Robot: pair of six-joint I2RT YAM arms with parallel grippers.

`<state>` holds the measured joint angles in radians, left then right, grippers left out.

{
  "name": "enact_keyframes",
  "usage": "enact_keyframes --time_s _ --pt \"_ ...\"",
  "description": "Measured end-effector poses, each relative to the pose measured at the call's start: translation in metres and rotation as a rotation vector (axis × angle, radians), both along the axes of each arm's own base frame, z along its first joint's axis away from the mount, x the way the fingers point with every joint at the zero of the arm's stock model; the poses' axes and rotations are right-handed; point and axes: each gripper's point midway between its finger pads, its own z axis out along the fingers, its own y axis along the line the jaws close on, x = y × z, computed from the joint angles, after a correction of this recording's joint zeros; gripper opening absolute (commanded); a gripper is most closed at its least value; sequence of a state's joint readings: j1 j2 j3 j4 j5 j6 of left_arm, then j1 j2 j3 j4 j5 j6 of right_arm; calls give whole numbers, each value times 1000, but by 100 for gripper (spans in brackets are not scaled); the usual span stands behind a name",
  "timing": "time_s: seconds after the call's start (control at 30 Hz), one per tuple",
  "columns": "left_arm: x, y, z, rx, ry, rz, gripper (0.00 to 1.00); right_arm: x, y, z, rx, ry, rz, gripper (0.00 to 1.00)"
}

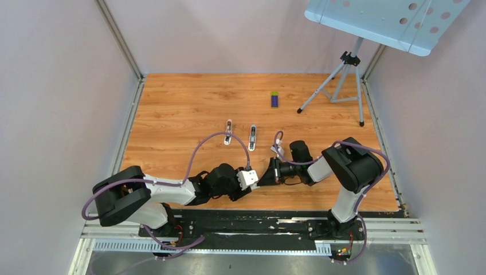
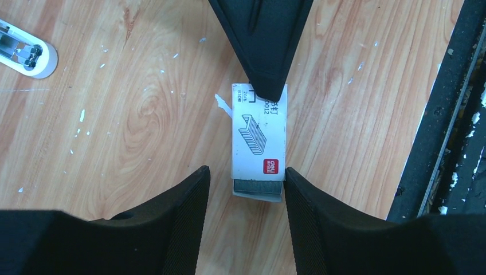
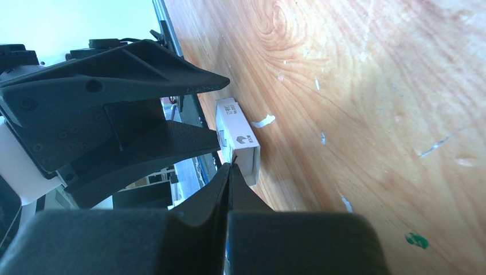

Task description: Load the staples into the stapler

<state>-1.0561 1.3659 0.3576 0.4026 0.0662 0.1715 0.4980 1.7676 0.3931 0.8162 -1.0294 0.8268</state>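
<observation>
The staples [image 2: 259,185] show as a grey ridged strip peeking from the near end of a small white carton [image 2: 258,137] lying flat on the wood. My left gripper [image 2: 246,172] is open and straddles that end, its right finger close against the carton and its left finger apart. My right gripper [image 3: 231,166] is shut, its tip resting on the carton's [image 3: 238,134] far end [image 2: 269,86]. In the top view the two grippers meet, left [image 1: 255,177] and right [image 1: 267,172]. The stapler lies farther back as two long white parts [image 1: 228,133] [image 1: 252,137]; one rounded end [image 2: 26,54] shows in the left wrist view.
A purple-and-green little box [image 1: 275,99] lies toward the back. A tripod stand [image 1: 344,83] carrying a light blue perforated plate [image 1: 390,20] stands at the back right. A black base rail [image 2: 441,114] runs along the table's near edge, close to the carton.
</observation>
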Motion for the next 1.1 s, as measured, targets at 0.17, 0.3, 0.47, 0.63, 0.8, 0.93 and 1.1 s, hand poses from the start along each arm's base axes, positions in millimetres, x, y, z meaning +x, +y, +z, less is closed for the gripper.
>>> enact_keyframes --time_s 0.17,0.3,0.47,0.63,0.8,0.93,1.1 --pt "-2 1 0 5 9 0 47 4 -3 0 -1 1 -15 0" --pt "-3 2 -1 10 15 0 43 6 -5 0 -3 5 -23 0" --pt "-3 2 -1 10 18 -5 44 5 -6 -1 -6 11 -21 0" --pt "-3 1 -1 22 17 -12 46 3 -6 0 1 12 -10 0" --pt "-3 -1 -1 30 16 -26 42 3 -6 0 2 11 -8 0" --pt "-4 -1 -1 31 18 -35 39 3 -6 0 2 7 -6 0" --pt "-5 -1 -1 31 22 -39 34 3 -7 0 4 5 -4 1"
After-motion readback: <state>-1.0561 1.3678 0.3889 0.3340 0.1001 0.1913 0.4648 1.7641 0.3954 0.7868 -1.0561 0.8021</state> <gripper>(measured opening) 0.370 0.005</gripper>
